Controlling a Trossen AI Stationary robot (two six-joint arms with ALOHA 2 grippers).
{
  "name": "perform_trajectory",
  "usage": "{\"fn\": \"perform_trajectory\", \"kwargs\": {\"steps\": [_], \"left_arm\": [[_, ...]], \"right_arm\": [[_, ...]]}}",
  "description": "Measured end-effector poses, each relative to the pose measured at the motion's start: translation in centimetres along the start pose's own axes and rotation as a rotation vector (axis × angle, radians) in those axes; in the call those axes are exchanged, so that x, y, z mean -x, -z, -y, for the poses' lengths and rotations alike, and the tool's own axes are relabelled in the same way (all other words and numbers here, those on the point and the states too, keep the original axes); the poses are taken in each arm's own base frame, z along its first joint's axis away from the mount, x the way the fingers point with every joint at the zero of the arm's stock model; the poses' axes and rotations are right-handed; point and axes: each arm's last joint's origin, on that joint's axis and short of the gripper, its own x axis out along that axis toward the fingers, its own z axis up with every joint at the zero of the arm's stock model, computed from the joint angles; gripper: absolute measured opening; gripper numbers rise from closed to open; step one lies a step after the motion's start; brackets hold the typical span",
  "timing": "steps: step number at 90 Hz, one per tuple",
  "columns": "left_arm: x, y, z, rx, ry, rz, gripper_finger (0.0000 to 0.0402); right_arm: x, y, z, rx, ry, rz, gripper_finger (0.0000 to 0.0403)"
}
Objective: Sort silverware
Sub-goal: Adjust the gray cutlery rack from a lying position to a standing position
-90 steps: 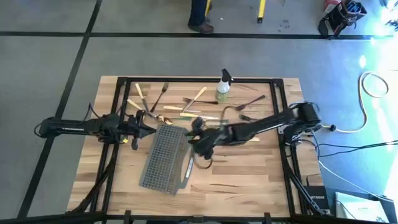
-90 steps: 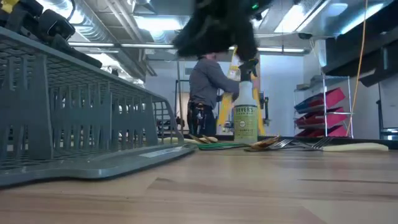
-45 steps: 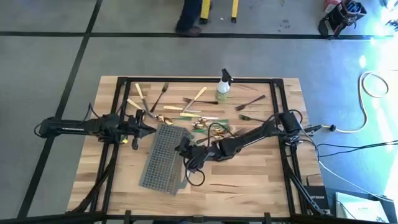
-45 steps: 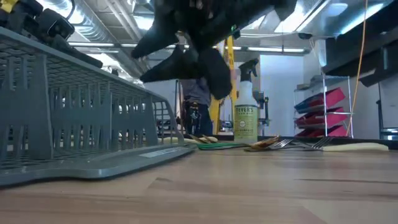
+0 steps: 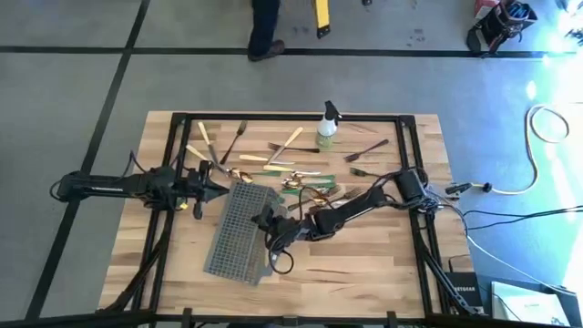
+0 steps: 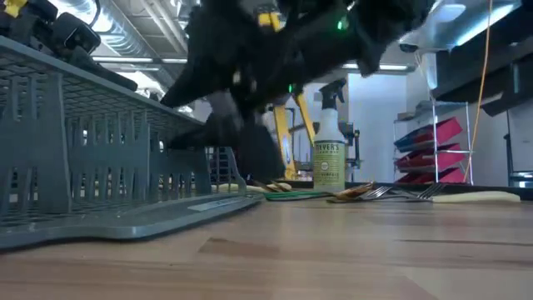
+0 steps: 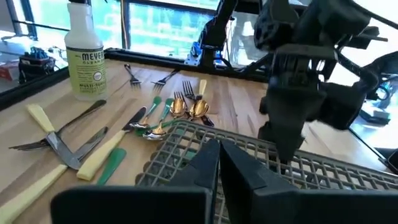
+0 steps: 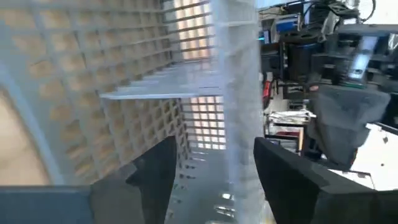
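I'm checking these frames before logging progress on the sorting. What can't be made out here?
- Caddy contents: mesh too fine in the high view; walls hide the inside in the low view.
- Right gripper: whether it holds any silverware; low view blurred, right wrist view shows only mesh between the fingers.
- Silverware pile: pieces overlap, count unclear.

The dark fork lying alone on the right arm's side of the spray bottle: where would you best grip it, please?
Mid-handle, straight down from above, jaws across it: the dark fork lies flat and slanted on the table, slim, with bare wood on both sides.
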Motion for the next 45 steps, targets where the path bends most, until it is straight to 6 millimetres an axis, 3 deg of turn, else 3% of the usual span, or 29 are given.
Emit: {"fn": "perform_trajectory", "kwargs": {"steps": [20, 45], "left_arm": [[0.0, 0.0, 0.0, 0.002, 0.000, 0.001, 0.0000], [0.0, 0.0, 0.0, 0.000, -0.003, 0.002, 0.0000]], "right_arm": [[-1.0, 0.9, 0.0, -0.025, 0.051, -0.007, 0.0188], [-1.6, 2.3, 0.7, -0.047, 0.063, -0.013, 0.0124]]}}
